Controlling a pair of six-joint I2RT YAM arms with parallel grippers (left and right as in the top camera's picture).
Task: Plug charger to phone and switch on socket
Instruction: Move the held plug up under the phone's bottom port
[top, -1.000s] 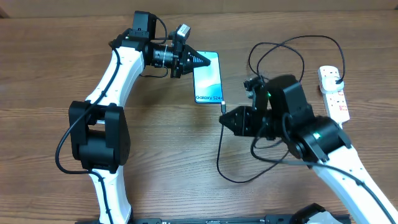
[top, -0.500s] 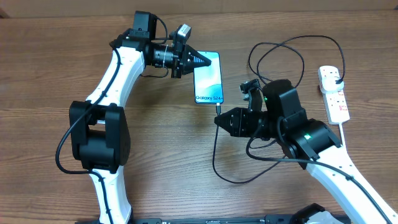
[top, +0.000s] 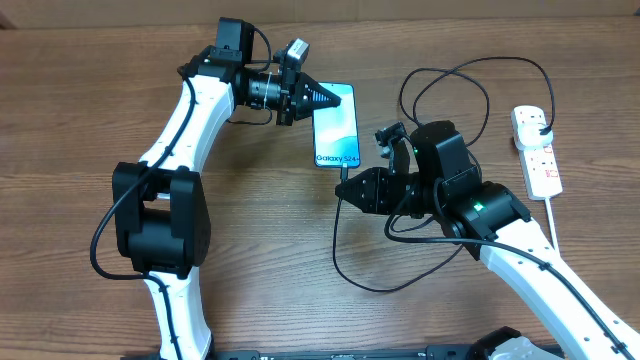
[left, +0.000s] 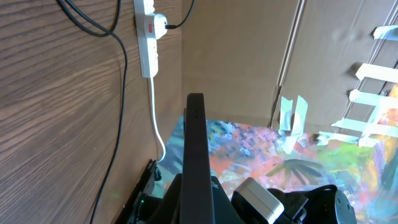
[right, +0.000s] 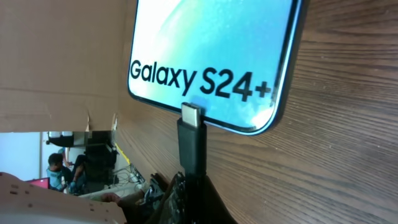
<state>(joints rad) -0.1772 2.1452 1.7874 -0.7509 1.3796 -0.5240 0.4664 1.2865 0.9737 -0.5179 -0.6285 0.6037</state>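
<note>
Above the brown wood-grain surface, the left claw has its fingers drawn together to a point, holding the top end of the slim rectangular phone with the pale blue glowing screen; the phone is held up in the air above the middle of the surface, its lettered end towards the right arm; just below that end the right claw is clamped on the small black plug tip of the thin black looping charger cable; in the right wrist view the metal tip sits right at the phone's lower edge, roughly centred, and appears not yet seated; so the step in hand looks like the plugging-in, and the next move calls for a short straight push along the phone's length, with the left claw bracing the far end; the white elongated power strip with red-marked switches lies well apart at the far right, its switching not yet begun; the phone's port is hidden; the switch positions are too small to read; part of the cable runs beneath the right arm; the left wrist view's lower half is a colourful blur.
</note>
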